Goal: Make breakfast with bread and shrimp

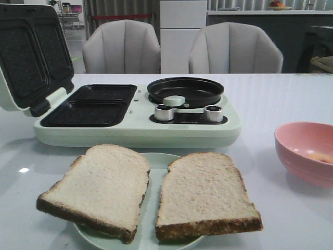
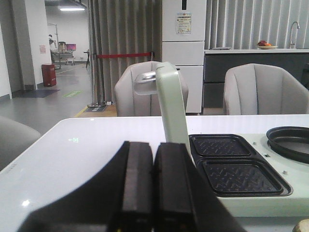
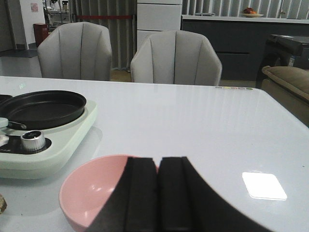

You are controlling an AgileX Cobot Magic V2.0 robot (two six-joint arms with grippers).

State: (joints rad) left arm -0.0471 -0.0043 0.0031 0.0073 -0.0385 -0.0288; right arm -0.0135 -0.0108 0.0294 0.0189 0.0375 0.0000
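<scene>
Bread: two slices side by side on a pale plate, near the counter front edge.
Shrimp: pale orange bits in the pink bowl (only partly visible).
Left gripper: pads slightly apart, empty.
Right gripper: pads slightly apart, empty, well above the table.
Breakfast maker: lid raised, behind the plate.

surface: white glossy table | lying on it toward the far left: pale green breakfast maker, lid standing open | sitting near the front edge: pale round plate | resting at the right: pink bowl, well apart from the maker
</scene>
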